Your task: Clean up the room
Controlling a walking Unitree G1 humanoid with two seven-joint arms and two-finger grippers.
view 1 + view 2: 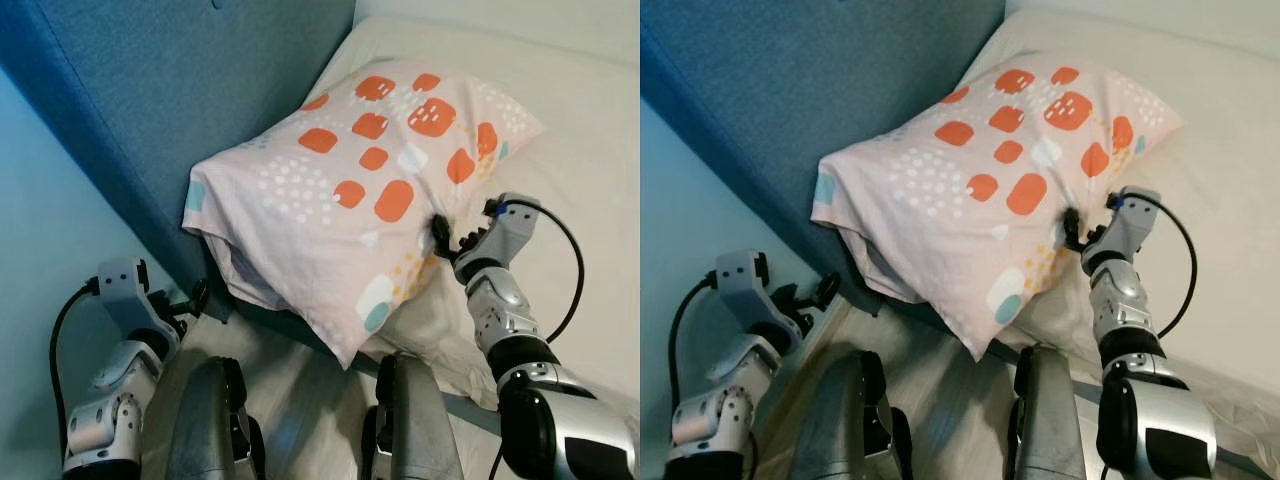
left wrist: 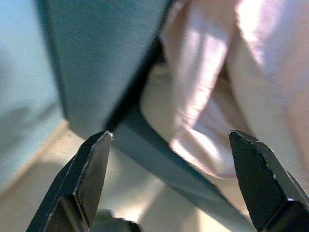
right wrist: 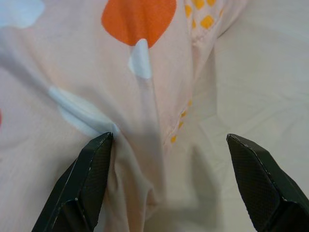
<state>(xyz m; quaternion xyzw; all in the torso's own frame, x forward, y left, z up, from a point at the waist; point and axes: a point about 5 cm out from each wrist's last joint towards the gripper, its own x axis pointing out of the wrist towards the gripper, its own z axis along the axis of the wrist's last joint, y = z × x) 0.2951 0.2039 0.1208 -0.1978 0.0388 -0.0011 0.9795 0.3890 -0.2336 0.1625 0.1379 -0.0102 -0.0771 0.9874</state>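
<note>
- A pillow [image 1: 365,195], pale pink with orange patches and white dots, is seen lying at the head of the bed [image 1: 590,120], propped against the blue headboard [image 1: 190,90].
- One corner of the pillow is seen hanging over the bed's edge, above the wooden floor [image 1: 290,395].
- The right claw [image 1: 447,238] is placed at the pillow's near side edge, on the white sheet side.
- In the right wrist view the right claw's fingers [image 3: 89,186] are spread wide; one finger is pressed against the pillow fabric, the other is over the bare sheet. The pillow's seam lies between them. Nothing is clamped.
- The left claw [image 1: 185,300] is held low beside the bed's corner, just below the pillow's overhanging corner and apart from it.
- In the left wrist view the left claw's fingers [image 2: 87,179] are spread wide with nothing between them; the pillow's folded corner and the dark bed frame are seen beyond them.
- The robot's legs [image 1: 210,420] are seen at the bed's edge.
</note>
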